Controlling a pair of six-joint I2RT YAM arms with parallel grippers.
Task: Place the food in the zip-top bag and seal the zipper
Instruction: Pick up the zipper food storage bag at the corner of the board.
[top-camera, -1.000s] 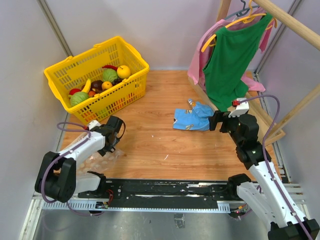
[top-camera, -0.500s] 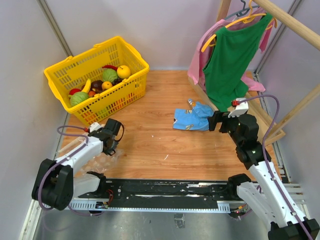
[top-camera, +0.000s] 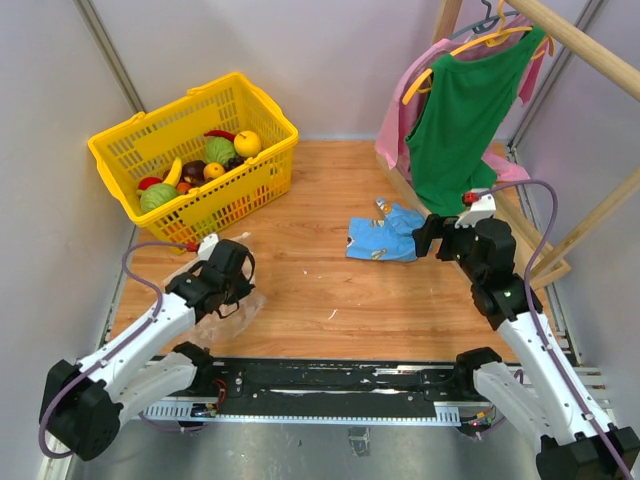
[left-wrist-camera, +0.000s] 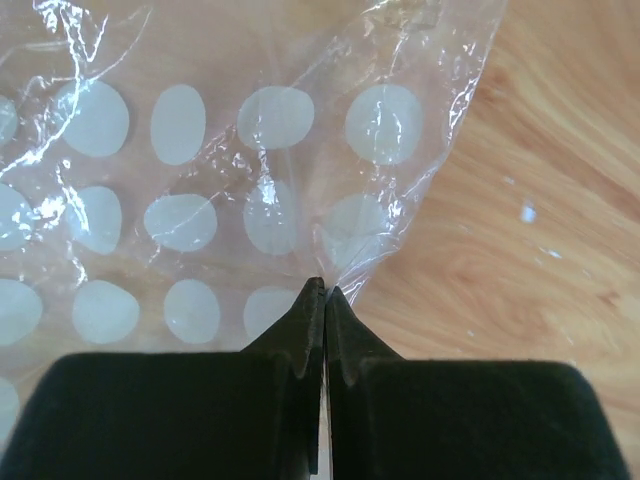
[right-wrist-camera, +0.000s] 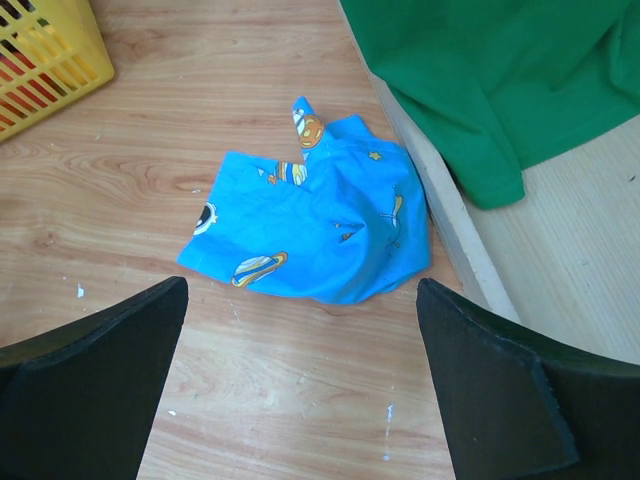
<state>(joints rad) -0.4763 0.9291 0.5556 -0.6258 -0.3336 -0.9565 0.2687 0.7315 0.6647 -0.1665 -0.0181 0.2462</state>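
Note:
The zip-top bag (left-wrist-camera: 300, 150) is a crinkled see-through film with pale round spots showing in or under it, lying on the wood at the near left (top-camera: 243, 307). My left gripper (left-wrist-camera: 325, 290) is shut, its tips pinching the bag's right edge; from above it sits over the bag (top-camera: 222, 298). I cannot make out the zipper. The food lies in the yellow basket (top-camera: 262, 188): a green cabbage (top-camera: 219, 150), a banana (top-camera: 175, 171), an orange (top-camera: 213, 171) and a dark purple fruit (top-camera: 193, 170). My right gripper (right-wrist-camera: 300, 300) hangs open over bare wood, just short of the blue cloth.
A blue printed cloth (right-wrist-camera: 320, 230) lies mid-table (top-camera: 385, 235). A green shirt (top-camera: 460, 110) and a pink garment hang from a wooden rack at the right; the rack's base board (right-wrist-camera: 450, 220) runs beside the cloth. The basket's corner (right-wrist-camera: 50, 60) shows far left.
My left gripper has gone from open to shut on the bag's edge. The left arm has swung rightward, and the bag has shifted with it. The right arm has barely moved.

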